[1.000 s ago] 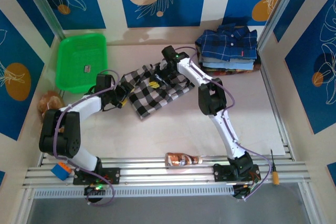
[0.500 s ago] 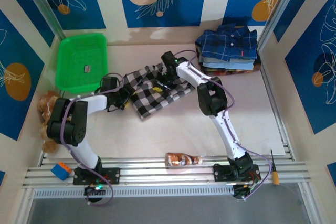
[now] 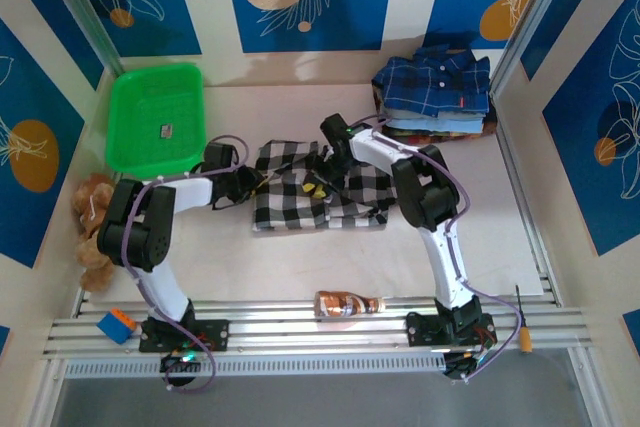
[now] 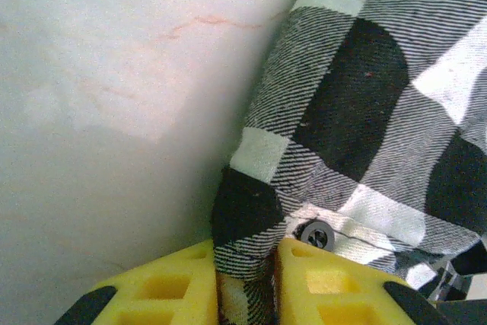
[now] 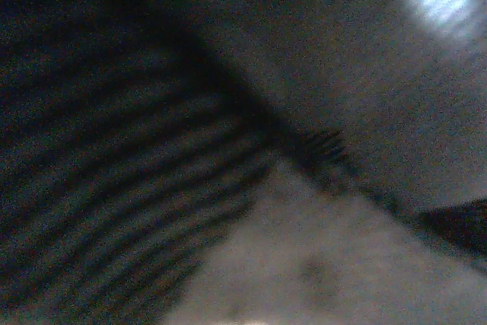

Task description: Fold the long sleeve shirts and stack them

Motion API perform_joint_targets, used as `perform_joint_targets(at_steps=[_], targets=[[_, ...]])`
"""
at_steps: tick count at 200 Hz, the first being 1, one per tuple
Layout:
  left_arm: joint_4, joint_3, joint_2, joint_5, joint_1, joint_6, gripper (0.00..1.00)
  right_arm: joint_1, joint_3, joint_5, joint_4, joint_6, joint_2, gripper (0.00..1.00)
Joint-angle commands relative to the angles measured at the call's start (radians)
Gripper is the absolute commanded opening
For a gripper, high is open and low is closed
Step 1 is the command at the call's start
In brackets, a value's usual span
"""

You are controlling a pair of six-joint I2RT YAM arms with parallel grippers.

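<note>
1. The checked shirt (image 3: 318, 192) lies bunched on the table (image 3: 300, 257) near its middle, between the two arms, with folds running across it
2. The left end effector (image 3: 258, 183) sits at the shirt's left edge, low against the table
3. In the left wrist view its two yellow pads (image 4: 327, 283) are pressed together on a fold of the checked cloth (image 4: 365, 112), pinching the hem that runs down between them
4. A small dark button (image 4: 316, 235) on the shirt lies just beside the right-hand pad, touching or nearly touching it
5. To the left of that pinched hem the bare table surface (image 4: 114, 74) shows, so the grip is on the very border of the garment
6. The right end effector (image 3: 322, 179) rests on the upper middle of the shirt, its arm coming in from the right side
7. The right wrist view is dark and blurred, with striped cloth close against the lens; whether those fingers are spread or pinching cannot be told
8. A stack of folded shirts (image 3: 435, 97), the top one navy plaid, stands at the far right corner, well apart from the checked shirt
9. A green basket (image 3: 155, 117) is at the far left, a plush toy (image 3: 92, 209) beside it, and a bottle (image 3: 348, 303) lies near the front edge
</note>
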Motion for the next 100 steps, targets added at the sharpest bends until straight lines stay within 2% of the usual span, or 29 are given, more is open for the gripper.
perform_joint_targets(at_steps=[1,34,100], targets=[[-0.023,0.028,-0.007,0.053,-0.014,0.072,0.23,-0.007,-0.013,0.045,-0.056,-0.021,-0.120,0.37],[-0.022,0.001,-0.020,0.084,-0.032,0.084,0.21,-0.019,0.027,0.107,-0.059,-0.064,-0.169,0.44],[-0.023,-0.066,-0.053,0.091,-0.091,0.082,0.19,-0.075,0.146,0.193,-0.033,-0.048,-0.037,0.45]])
